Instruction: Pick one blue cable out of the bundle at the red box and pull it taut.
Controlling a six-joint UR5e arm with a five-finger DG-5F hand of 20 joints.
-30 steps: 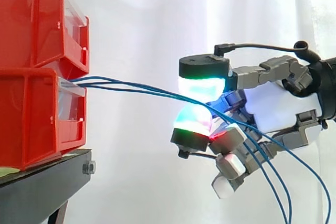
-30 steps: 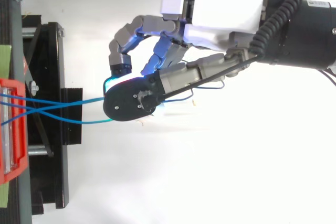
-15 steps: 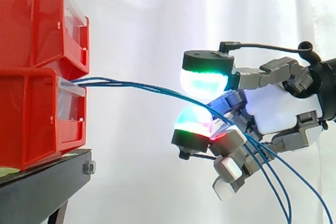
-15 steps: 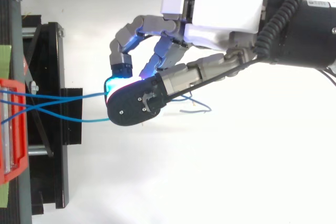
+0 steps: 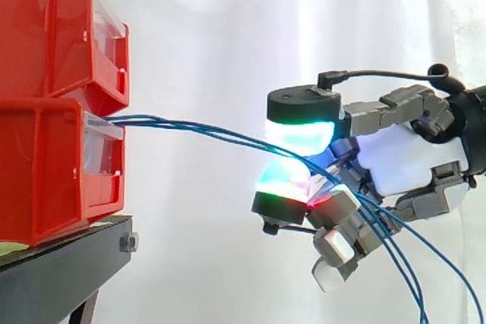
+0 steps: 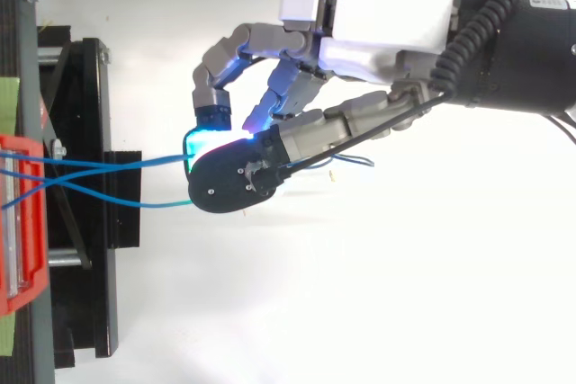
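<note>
A robot hand point(image 5: 402, 161) on the right pinches the blue cables point(image 5: 205, 129) between two glowing fingertip pads point(image 5: 300, 134), and the cables run left, sagging slightly, into the lower red box point(image 5: 45, 165).

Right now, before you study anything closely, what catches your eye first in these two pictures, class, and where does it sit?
The robot hand at the right of the side view stands out, its glowing pads cyan, green and red, closed on the blue cables. Those cables stretch left into the stacked red bins on the black stand.
</note>
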